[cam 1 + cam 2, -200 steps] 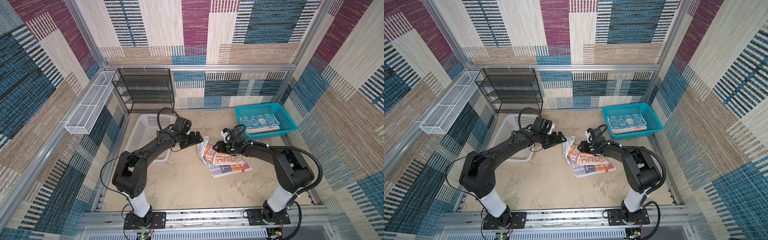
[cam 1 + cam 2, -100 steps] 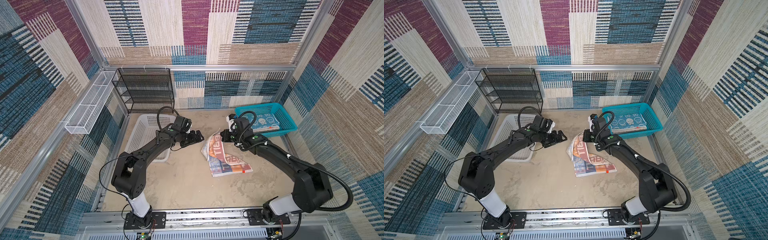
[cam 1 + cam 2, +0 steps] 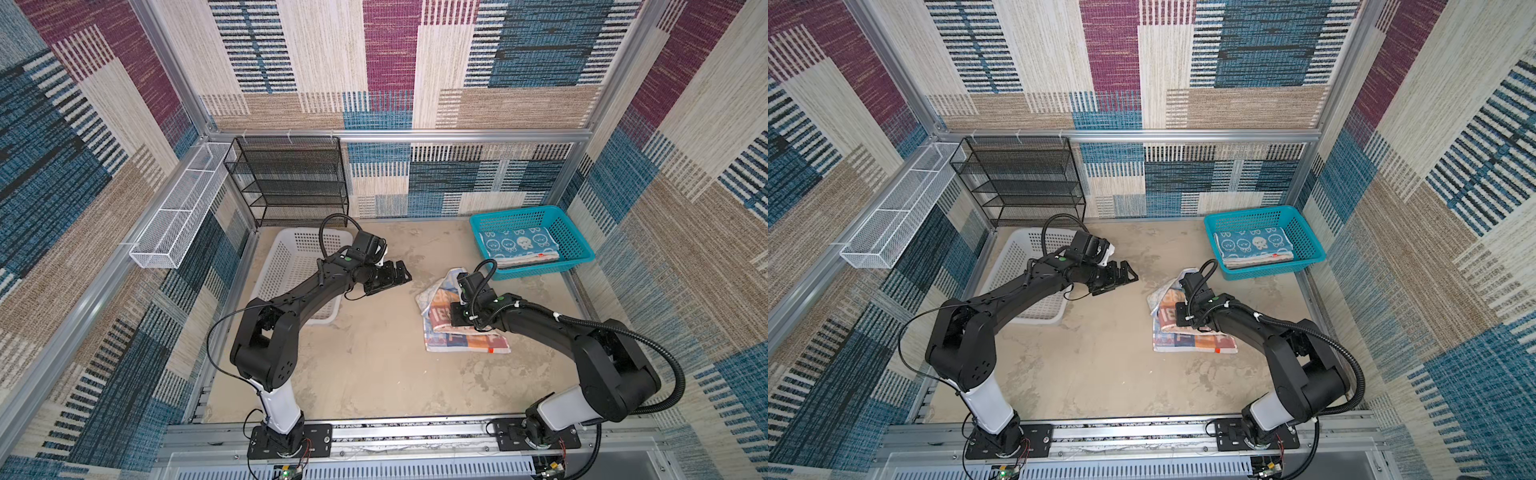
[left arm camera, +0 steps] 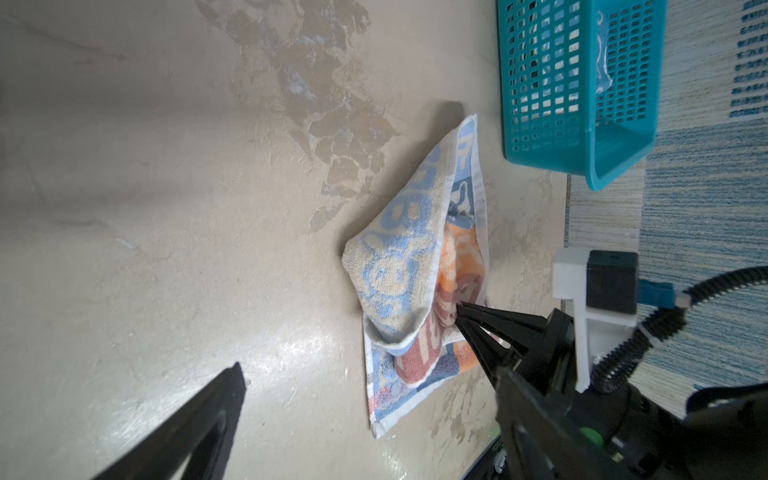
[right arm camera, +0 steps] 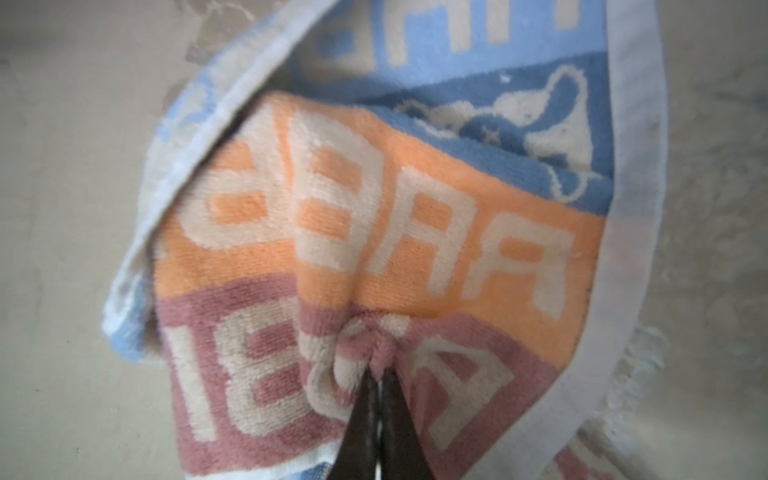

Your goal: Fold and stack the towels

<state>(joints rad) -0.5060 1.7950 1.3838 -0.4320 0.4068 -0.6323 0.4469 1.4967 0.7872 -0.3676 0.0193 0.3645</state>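
The lettered towel (image 3: 457, 343) (image 3: 1192, 343), in blue, orange and pink blocks, lies rumpled on the table right of centre, with one pale rabbit-print flap (image 4: 399, 266) turned over. My right gripper (image 3: 454, 316) (image 3: 1179, 318) (image 5: 379, 372) (image 4: 460, 311) is shut on a pinched pink fold near the towel's middle. My left gripper (image 3: 395, 277) (image 3: 1121, 275) (image 4: 370, 436) hovers open to the left of that towel, apart from it, with nothing between its fingers. A folded blue-and-white towel (image 3: 515, 245) (image 3: 1252, 245) rests in the teal basket (image 3: 584, 257) (image 3: 1316, 255), with a paler cloth edge under it.
A white perforated basket (image 3: 291, 266) (image 3: 1017, 266) sits at the left under my left arm. A black mesh shelf (image 3: 291, 183) stands at the back left, and a white wire tray (image 3: 178, 216) hangs on the left wall. The teal basket (image 4: 552, 83) is close behind the lettered towel.
My right gripper, raised toward the back with a towel edge half a second ago, has come down and forward onto the towel. The towel is now more bunched. The left arm barely moved.
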